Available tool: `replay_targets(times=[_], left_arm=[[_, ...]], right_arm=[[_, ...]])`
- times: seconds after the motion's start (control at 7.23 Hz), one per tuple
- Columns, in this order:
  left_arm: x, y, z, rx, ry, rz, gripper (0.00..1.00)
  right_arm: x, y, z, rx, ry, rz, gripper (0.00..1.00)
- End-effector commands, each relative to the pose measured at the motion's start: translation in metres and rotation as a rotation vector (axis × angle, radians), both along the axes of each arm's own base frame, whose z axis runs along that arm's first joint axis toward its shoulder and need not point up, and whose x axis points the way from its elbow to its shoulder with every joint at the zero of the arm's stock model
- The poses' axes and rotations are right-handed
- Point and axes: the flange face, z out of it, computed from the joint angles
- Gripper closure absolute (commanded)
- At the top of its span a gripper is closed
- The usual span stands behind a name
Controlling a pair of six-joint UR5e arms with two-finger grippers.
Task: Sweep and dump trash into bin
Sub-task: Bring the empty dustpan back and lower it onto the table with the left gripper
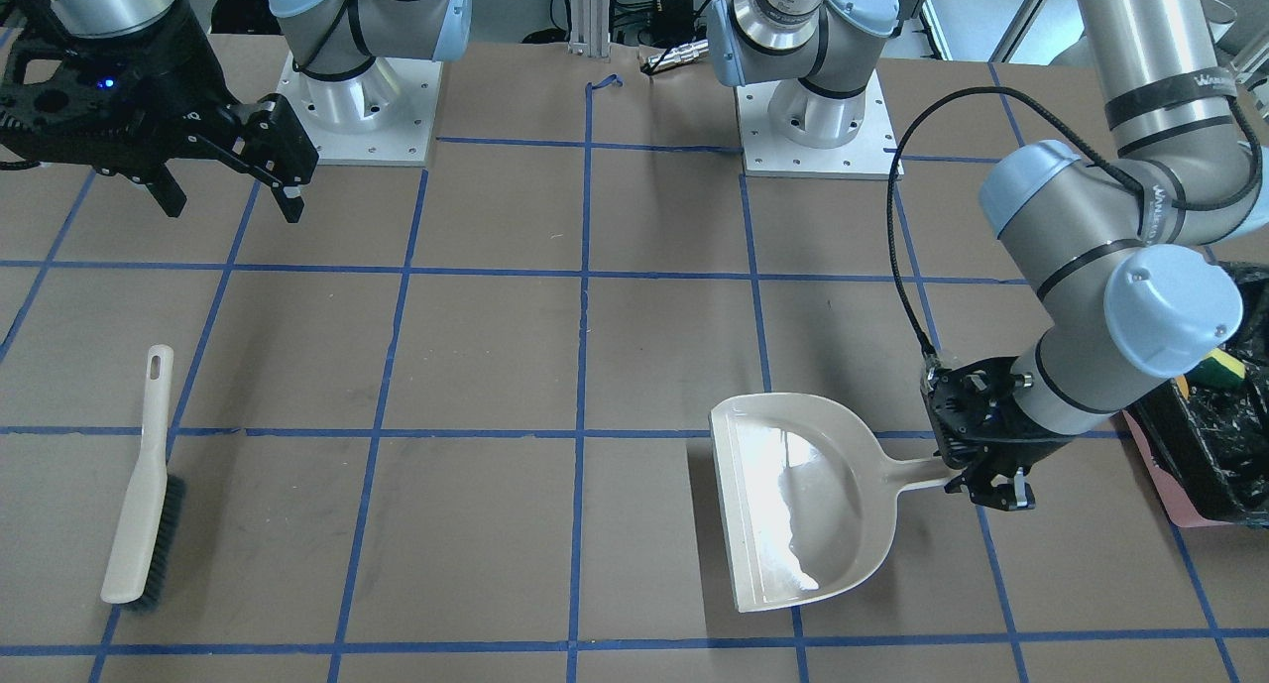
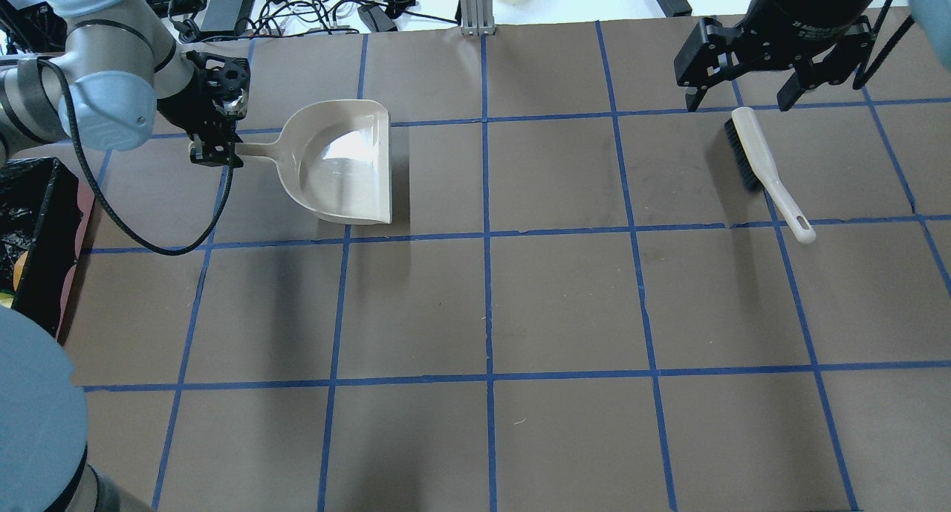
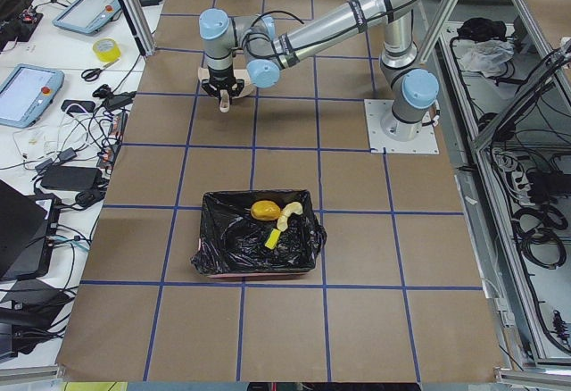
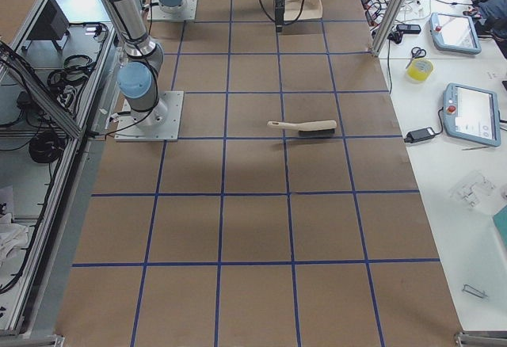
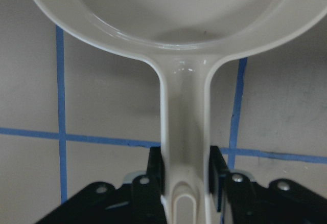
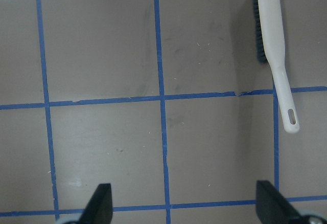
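The left tool (image 2: pixel 214 154) was clenched on the handle of the beige dustpan (image 2: pixel 343 163). In the left wrist view a dark finger (image 5: pixel 156 175) pressed against each side of the handle, near its end. The dustpan was held above the brown worktop (image 2: pixel 557 304), its open edge pointing away from the tool, and nothing was in its glossy scoop.

The bin (image 3: pixel 223 241), lined with a crinkled black bag, stood near the worktop's end on the robot's left, close to the left arm's elbow and apart from the dustpan. All three pieces of trash lay inside it. The golden-brown potato (image 3: pixel 264 210) rested toward the far wall, with the pale curved slice (image 3: pixel 288 213) just beside it. The yellow-and-green sponge (image 3: pixel 272 238) was a little nearer the middle.

The right tool (image 6: pixel 184 206) hung released above the worktop, with its fingers spread wide and nothing between them. The hand brush (image 6: pixel 274 45) lay on the worktop on the robot's right side, well apart from the dustpan. Its dark bristles lay along one side, and the end of its pale handle with the hanging hole pointed toward the robot. In the overhead view the right tool was just beyond the bristle end of the brush, not touching it.
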Motion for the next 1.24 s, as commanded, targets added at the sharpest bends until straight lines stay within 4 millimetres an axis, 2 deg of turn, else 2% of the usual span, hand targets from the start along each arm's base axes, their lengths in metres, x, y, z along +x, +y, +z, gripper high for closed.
replay_targets(times=[0.0,0.28,0.83,0.97,1.11], left_arm=[[0.003,-0.012,-0.009,0.011,-0.046,-0.010,1.00],[0.009,-0.021,-0.017,-0.010,-0.053,-0.049,1.00],[0.006,-0.022,-0.031,-0.014,-0.052,-0.071,0.99],[0.008,-0.023,-0.034,-0.014,-0.052,-0.068,0.69],[0.010,-0.023,-0.037,-0.009,-0.049,-0.062,0.55]], right_arm=[[0.000,0.000,0.000,0.000,0.000,0.000,0.00],[0.000,0.000,0.000,0.000,0.000,0.000,0.00],[0.000,0.000,0.000,0.000,-0.001,0.000,0.00],[0.000,0.000,0.000,0.000,-0.001,0.000,0.00],[0.000,0.000,0.000,0.000,-0.001,0.000,0.00]])
